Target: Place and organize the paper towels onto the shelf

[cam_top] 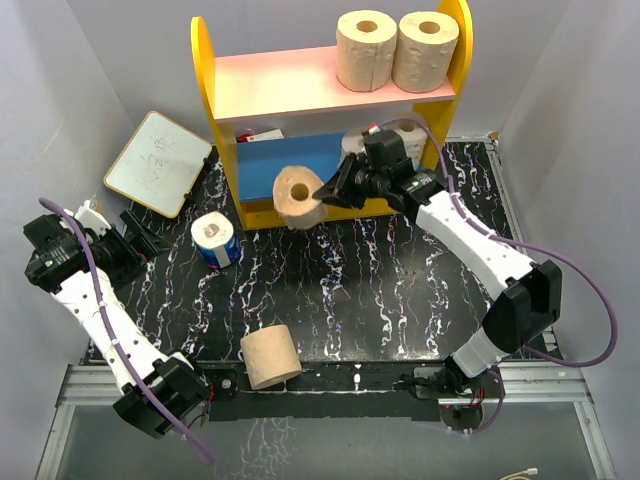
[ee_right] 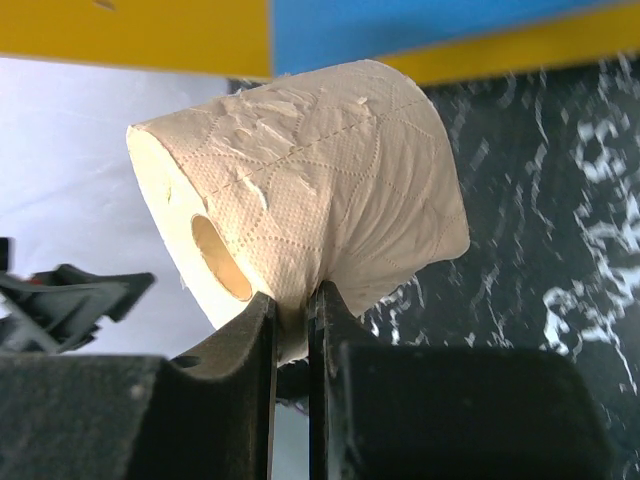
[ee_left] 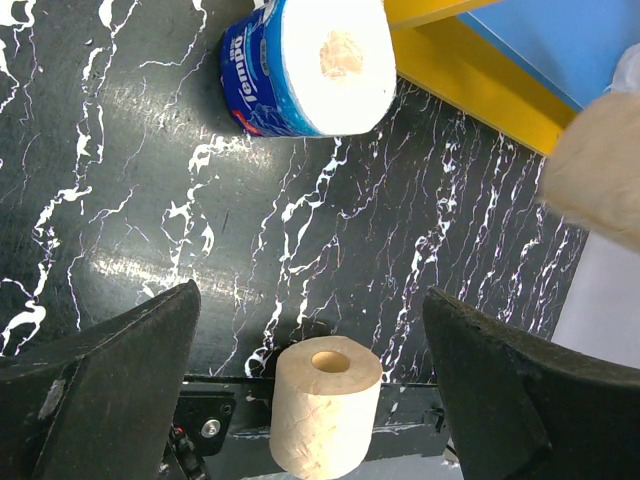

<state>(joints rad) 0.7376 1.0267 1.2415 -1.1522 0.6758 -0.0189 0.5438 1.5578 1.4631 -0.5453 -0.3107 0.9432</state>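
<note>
Held off the table (cam_top: 350, 290) in front of the shelf (cam_top: 205, 60), at about 12 o'clock of the top view: one tan paper towel roll (cam_top: 300, 198) (ee_right: 300, 180), tilted, hollow core facing up and left, overlapping the yellow front lip of the blue lower board (cam_top: 285, 160). Right hand (cam_top: 325, 190) (ee_right: 292, 305) clamped on that roll, fingers nearly together and pinching its rim. On the pink upper board (cam_top: 280, 85), toward its 3 o'clock end: two more tan rolls (cam_top: 366, 50) (cam_top: 425, 50) upright, side by side and touching. On the lower tier behind the right hand: a white roll (cam_top: 408, 133), partly hidden. At 9 o'clock on the table, just off the shelf's left foot: blue-wrapped roll (cam_top: 215, 240) (ee_left: 310, 65), standing on end. At 7 o'clock, at the near edge: last tan roll (cam_top: 270, 357) (ee_left: 322, 405), lying on its side. Left hand (cam_top: 138, 232) (ee_left: 310, 300) at 9 o'clock, fingers spread wide, gripping nothing. At 10 o'clock, flat beside the shelf: whiteboard (cam_top: 158, 163).
</note>
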